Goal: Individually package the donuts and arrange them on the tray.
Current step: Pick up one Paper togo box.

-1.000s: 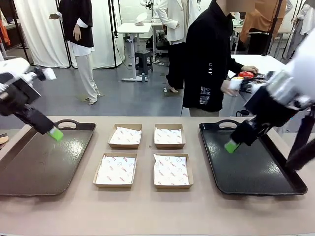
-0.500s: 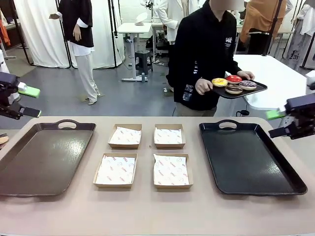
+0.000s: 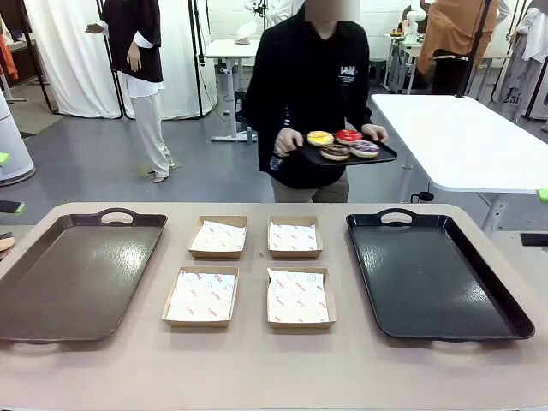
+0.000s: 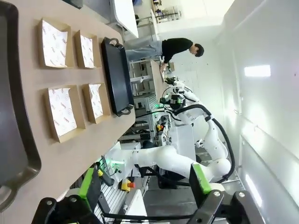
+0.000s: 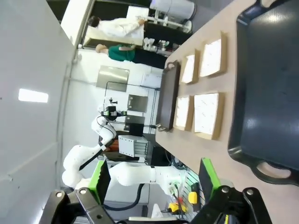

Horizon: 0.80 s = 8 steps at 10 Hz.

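The donuts (image 3: 342, 143) sit on a small tray (image 3: 387, 157) the person carries at the far side; probably soft, with icing that smears; pinch their sides gently; your left gripper (image 4: 144, 183) and right gripper (image 5: 154, 176) gape empty.

On my surface (image 3: 257, 368) I see the left tray (image 3: 77, 282) and the right tray (image 3: 437, 282) well apart, with four boxes (image 3: 201, 297) in two rows between them. Behind the far edge, a person (image 3: 308, 86) holds a small tray (image 3: 385, 157) carrying the donuts (image 3: 320, 138).
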Tool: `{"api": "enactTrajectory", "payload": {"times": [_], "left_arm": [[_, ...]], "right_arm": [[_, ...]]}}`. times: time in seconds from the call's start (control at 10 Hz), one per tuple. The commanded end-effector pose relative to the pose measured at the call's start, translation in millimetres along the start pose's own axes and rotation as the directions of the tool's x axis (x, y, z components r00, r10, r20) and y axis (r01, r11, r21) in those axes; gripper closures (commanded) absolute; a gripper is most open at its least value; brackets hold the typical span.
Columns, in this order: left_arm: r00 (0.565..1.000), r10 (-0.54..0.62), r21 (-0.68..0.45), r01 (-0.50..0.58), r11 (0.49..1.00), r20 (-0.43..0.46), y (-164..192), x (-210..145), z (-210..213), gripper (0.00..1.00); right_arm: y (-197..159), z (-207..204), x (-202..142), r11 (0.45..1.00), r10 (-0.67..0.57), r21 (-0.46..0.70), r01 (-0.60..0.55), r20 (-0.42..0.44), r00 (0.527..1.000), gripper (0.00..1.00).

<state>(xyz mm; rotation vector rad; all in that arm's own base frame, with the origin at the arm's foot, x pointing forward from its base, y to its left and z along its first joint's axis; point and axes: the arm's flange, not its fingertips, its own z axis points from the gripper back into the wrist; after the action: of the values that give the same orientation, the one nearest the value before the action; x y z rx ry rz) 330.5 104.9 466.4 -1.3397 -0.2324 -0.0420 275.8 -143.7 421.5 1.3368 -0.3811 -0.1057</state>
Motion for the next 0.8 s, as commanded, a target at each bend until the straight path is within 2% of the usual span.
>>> {"api": "enactTrajectory", "payload": {"times": [0.0,0.4,0.5,0.7], "left_arm": [[1.0,-0.021,0.029,0.021,0.999,-0.003,2,-3,20,0.0],[0.998,0.057,0.063,-0.059,0.996,0.034,20,-12,52,0.0],[0.998,0.054,0.052,-0.057,0.997,0.042,16,-12,42,0.0],[0.998,0.054,0.052,-0.057,0.997,0.042,16,-12,42,0.0]], "right_arm": [[-11,2,-28,0.997,0.047,-0.06,-0.05,-0.051,0.998,0.0],[-4,8,-30,0.996,0.078,-0.048,-0.079,-0.026,0.997,0.0],[-12,23,-19,0.997,0.024,-0.071,-0.026,-0.025,0.999,0.0],[-12,23,-19,0.997,0.024,-0.071,-0.026,-0.025,0.999,0.0]]}}
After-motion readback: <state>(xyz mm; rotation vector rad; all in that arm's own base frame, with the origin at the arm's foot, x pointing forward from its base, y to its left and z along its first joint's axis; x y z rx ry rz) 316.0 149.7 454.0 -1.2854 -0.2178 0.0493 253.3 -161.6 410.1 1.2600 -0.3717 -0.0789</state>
